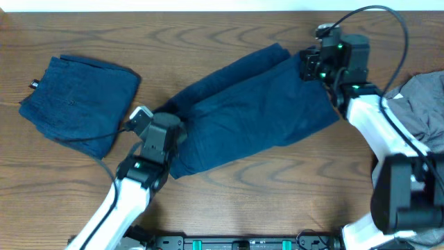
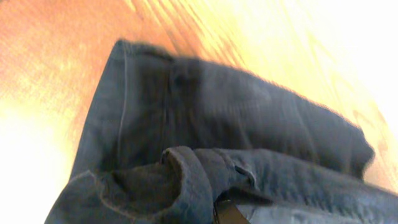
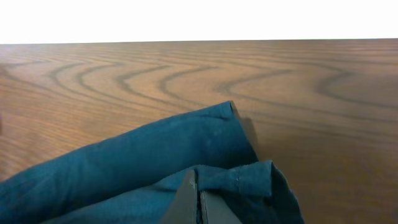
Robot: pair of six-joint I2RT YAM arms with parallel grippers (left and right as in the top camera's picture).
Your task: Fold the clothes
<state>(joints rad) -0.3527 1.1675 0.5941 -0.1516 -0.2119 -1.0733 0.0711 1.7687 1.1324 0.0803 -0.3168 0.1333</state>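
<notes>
A large navy-blue garment [image 1: 250, 114] lies stretched across the middle of the table. My left gripper [image 1: 166, 132] is shut on its left end; the left wrist view shows bunched navy cloth [image 2: 205, 130] over the finger [image 2: 227, 214]. My right gripper [image 1: 312, 66] is shut on its right corner; the right wrist view shows the closed fingers [image 3: 198, 199] pinching a fold of the cloth [image 3: 242, 177]. A folded navy piece with a small black tag [image 1: 76, 104] lies at the far left. A grey garment [image 1: 423, 104] lies at the right edge.
The wooden table [image 1: 229, 35] has bare surface along the back and along the front edge [image 1: 277, 201]. Black cables [image 1: 104, 139] run from the right arm [image 1: 388, 28] and beside the left arm.
</notes>
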